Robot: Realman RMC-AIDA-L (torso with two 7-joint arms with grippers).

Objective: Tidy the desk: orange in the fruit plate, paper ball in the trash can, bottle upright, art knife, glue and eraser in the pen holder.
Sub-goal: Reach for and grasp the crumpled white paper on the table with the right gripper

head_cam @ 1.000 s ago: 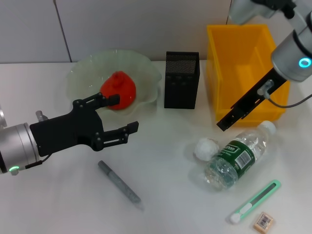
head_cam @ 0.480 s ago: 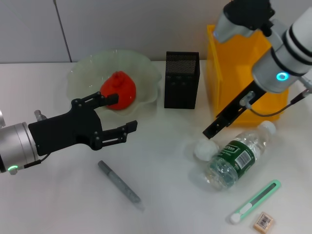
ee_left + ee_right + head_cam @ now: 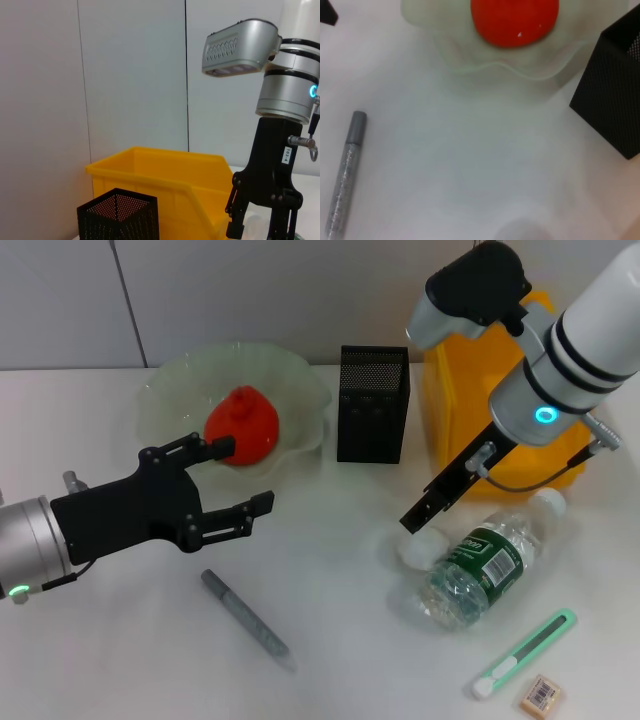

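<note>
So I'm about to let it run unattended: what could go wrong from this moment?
1. The right gripper hangs just above the small white crumpled paper ball, which touches the lying clear plastic bottle. A sloppy descent could nudge the bottle and set it rolling.
2. The ball may squash or slip from the fingers.
3. The open left gripper sits beside the pale-green glass bowl holding the red-orange fruit; a careless swing could hit its rim.

Back row: fruit plate (image 3: pixel 300 390) (holding the orange (image 3: pixel 243 426)), pen holder (image 3: pixel 372 405), trash can (image 3: pixel 445 410), left to right.
Front right: paper ball (image 3: pixel 415 548) touching the lying bottle (image 3: pixel 480 565).
</note>
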